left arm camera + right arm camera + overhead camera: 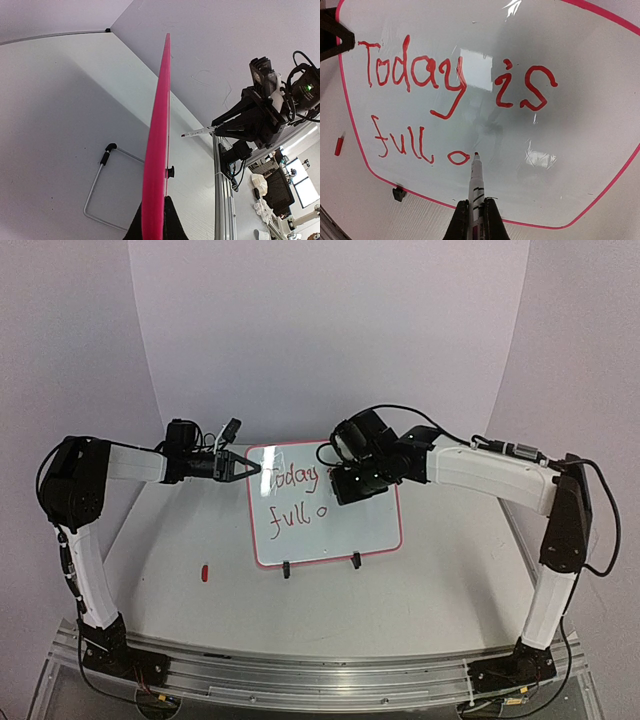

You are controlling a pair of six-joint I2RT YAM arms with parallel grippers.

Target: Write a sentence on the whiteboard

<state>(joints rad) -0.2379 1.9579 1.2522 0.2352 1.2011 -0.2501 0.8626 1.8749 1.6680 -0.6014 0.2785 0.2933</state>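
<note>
The whiteboard (350, 530) stands upright mid-table on two black clip feet, its frame red-pink. The sentence (455, 80) on it is red lettering that reads "Today is" above "full o". My right gripper (475, 215) is shut on a white marker (476, 182). The marker's red tip rests at the board just right of the "o". In the top view the right gripper (342, 490) hangs in front of the board's upper right part and hides some lettering. My left gripper (247, 468) is shut on the board's upper left edge. The left wrist view shows that pink edge (157, 140) between the jaws.
A red marker cap (204, 572) lies on the table left of the board, also seen as the cap (338, 146). A wire stand (97, 185) sits behind the board. An aluminium rail (320, 670) runs along the near edge, under the arm bases.
</note>
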